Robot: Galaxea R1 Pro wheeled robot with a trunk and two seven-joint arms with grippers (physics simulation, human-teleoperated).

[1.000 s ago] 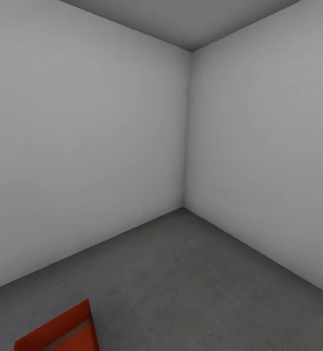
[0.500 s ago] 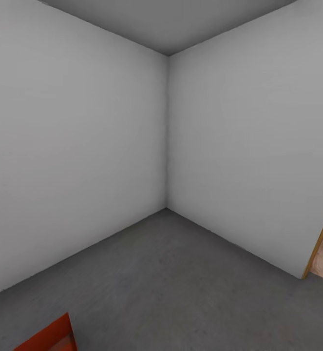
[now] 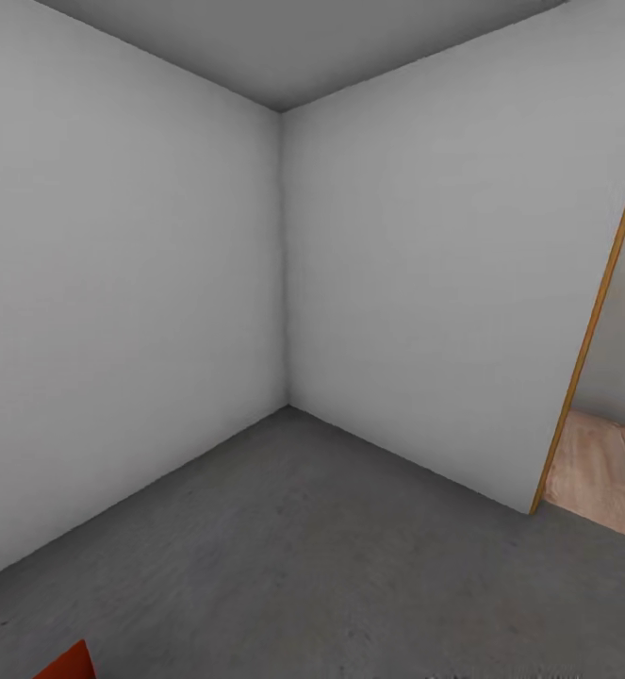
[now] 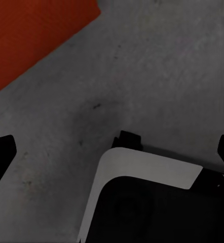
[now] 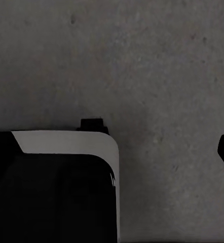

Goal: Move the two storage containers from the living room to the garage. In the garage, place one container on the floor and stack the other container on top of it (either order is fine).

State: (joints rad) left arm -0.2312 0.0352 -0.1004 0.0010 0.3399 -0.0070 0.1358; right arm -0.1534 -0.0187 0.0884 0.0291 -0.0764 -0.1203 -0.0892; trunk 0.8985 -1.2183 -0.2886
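One storage container sits on the garage's concrete floor, well apart from the doorway. The left hand is spread wide and holds nothing; the right hand's opening I cannot tell. Turning toward that doorway, the base could clip the container beside it.

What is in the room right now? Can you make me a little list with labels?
room: bare, plain white-grey walls meeting in a corner
floor: dark grey rough concrete floor
container: orange-red rectangular storage bin, a corner at the head view's lower left; also in the left wrist view, on the concrete
doorway: wood-trimmed door edge at right, light wood-plank floor beyond
left fingers: dark tips spread apart, holding nothing
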